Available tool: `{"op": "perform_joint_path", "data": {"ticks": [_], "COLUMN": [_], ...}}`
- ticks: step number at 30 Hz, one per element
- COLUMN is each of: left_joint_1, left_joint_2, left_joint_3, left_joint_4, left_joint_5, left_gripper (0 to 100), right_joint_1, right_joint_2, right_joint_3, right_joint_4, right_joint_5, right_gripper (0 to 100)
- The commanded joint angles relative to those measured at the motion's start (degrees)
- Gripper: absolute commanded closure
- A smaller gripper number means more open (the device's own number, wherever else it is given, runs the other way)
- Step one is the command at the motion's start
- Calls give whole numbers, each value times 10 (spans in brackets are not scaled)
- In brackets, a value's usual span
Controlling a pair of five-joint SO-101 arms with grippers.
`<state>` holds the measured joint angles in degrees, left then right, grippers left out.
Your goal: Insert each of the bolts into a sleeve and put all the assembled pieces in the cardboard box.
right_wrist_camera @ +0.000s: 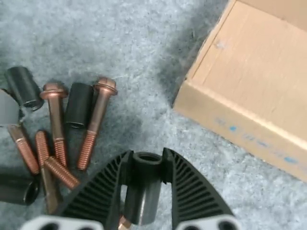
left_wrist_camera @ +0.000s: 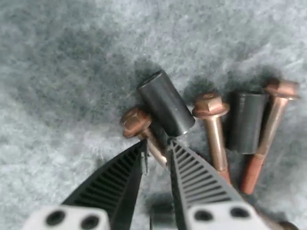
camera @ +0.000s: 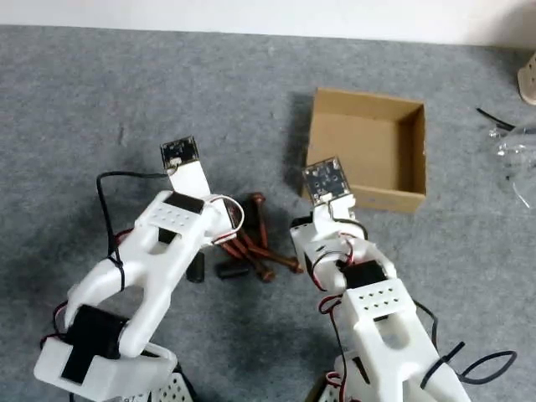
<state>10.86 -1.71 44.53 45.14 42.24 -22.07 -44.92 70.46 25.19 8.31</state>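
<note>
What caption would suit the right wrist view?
Fingers grip a dark sleeve beside copper bolts and a cardboard box.

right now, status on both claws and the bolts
Right claw shut on sleeve. Left claw at bolt shank, grip unconfirmed. Loose sleeve crowding that bolt.

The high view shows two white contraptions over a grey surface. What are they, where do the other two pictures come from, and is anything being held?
Those are two small robot arms, the left arm and the right arm, seen by a fixed camera looking down. The other two pictures come from a camera on each arm's wrist, looking past its black two-fingered hand. On the grey table lie copper-coloured bolts and short dark sleeves, beside an open cardboard box with nothing in it. The left hand is at the shank of one bolt. The right hand grips a sleeve, near the box.
</note>
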Motion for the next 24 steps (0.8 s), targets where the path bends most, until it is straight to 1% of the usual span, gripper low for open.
{"op": "perform_joint_path", "data": {"ticks": [1, 6, 12, 17, 24], "left_joint_1": [0, 3, 0, -23, -34], "left_joint_2": [25, 25, 30, 31, 31], "left_joint_3": [-1, -2, -60, -59, -60], "left_joint_4": [5, 11, 105, 91, 88], "left_joint_5": [9, 9, 11, 12, 12], "left_gripper": [912, 912, 912, 912, 912], "right_joint_1": [7, 7, 7, 7, 7], "right_joint_2": [-16, -16, -16, -16, -16], "right_joint_3": [-2, -2, -2, -2, -2], "right_joint_4": [-20, -20, -20, -20, -20], "right_joint_5": [5, 5, 5, 6, 6], "right_gripper": [995, 995, 995, 995, 995]}}
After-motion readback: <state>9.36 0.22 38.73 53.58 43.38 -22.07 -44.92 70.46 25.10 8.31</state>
